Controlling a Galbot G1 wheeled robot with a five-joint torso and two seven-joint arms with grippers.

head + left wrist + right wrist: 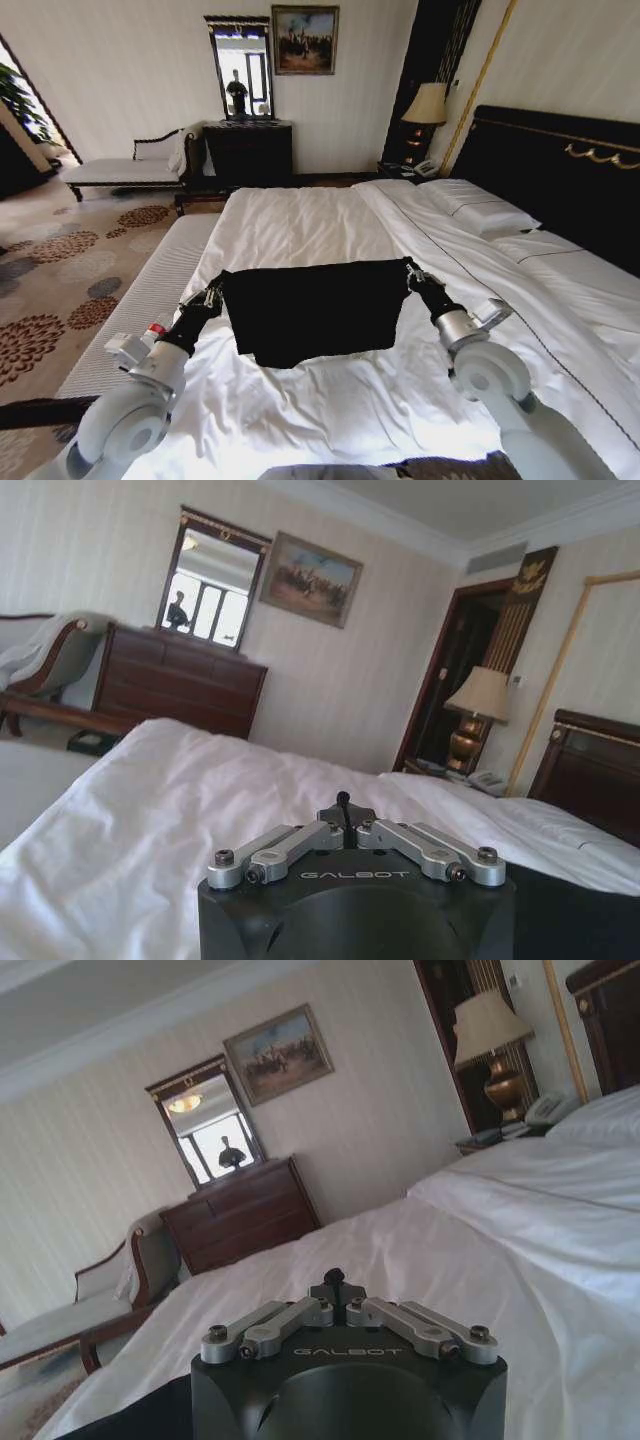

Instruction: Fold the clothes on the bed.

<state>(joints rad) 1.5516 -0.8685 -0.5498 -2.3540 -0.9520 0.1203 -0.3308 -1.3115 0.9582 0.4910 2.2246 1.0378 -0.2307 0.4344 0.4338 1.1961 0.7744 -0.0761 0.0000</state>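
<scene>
Nearest the head cam are my two arms reaching fwd over the bed (pixel 300 230). The left gripper (pixel 213 296) has one top corner of the black T-shirt (pixel 310 310), the right gripper (pixel 414 274) has the other, both pinched closed on fabric as far as I can judge (the wrist cams look out over the linkages, so fingertips aren't visible there). The shirt hangs stretched btwn them, its lower edge sagging toward the white duvet (pixel 300 400) mid-bed.

What worries me: it's a corner pinch on thin cotton, so if the arms spread any wider one corner could pop out and the whole thing drops in a heap. If they drift closer, the middle sags and I'd get a crooked fold. The lower hem may also drag and bunch on the duvet wrinkles.

Around: pillows (pixel 480 205) and headboard (pixel 560 170) off to the right, bench (pixel 140 290) along the left side, dresser (pixel 248 152) at the far wall. Nothing blocks the arms afaict.
</scene>
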